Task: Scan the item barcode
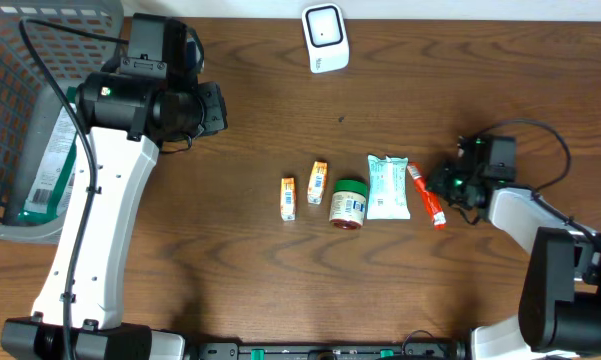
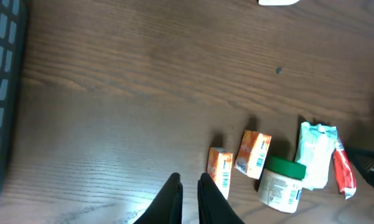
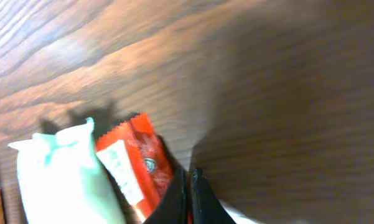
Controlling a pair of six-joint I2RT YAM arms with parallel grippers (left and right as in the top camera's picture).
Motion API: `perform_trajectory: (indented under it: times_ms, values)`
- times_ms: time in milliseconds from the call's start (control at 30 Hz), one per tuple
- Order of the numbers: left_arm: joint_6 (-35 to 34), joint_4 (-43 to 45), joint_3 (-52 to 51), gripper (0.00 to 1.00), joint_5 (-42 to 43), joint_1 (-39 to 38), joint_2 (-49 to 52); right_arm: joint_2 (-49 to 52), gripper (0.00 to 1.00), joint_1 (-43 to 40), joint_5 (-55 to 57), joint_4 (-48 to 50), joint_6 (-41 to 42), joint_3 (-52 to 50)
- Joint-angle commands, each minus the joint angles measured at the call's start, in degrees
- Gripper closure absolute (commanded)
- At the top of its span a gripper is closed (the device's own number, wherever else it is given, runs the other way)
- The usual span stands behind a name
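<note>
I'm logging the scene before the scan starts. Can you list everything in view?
scanner: 1, white, top centre of table
basket: 1, grey, left edge, a packet inside
small boxes: 2, orange, centre
jar: 1, green lid, right of the boxes
pouch: 1, white and teal, right of the jar
sachet: 1, red, right of the pouch
table: 1, dark wood
left gripper: nearly shut, empty
right gripper: shut, at the sachet

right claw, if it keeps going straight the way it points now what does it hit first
Most likely the red packet: in the wrist view the shut right claw has its tips right at that packet's edge, with the white pouch just beyond. Whether they already touch is unclear.
</note>
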Motion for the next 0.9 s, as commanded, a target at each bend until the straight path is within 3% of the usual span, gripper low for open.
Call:
perform_trajectory:
  times_ms: [0, 167, 433, 867]
  values:
    - [0.48, -0.35, -0.46, 0.87, -0.55, 0.04, 0.22, 0.5, 0.99, 1.57, 1.9, 1.55, -1.64, -0.37]
    - [0.52, -0.35, -0.46, 0.87, -0.57, 0.04, 0.22, -0.24, 0.96, 1.09, 1.6, 1.92, -2.8, 1.18]
    - [0.52, -0.96, -0.46, 0.87, -0.57, 0.04, 0.22, -6.34, 0.99, -0.83, -8.87, -12.33, -6.67, 9.62]
    - [0.52, -2.69, -0.85, 0.87, -4.92, 0.04, 0.22, -2.95, 0.99, -0.83, -13.29, -16.26, -14.8, 7.15]
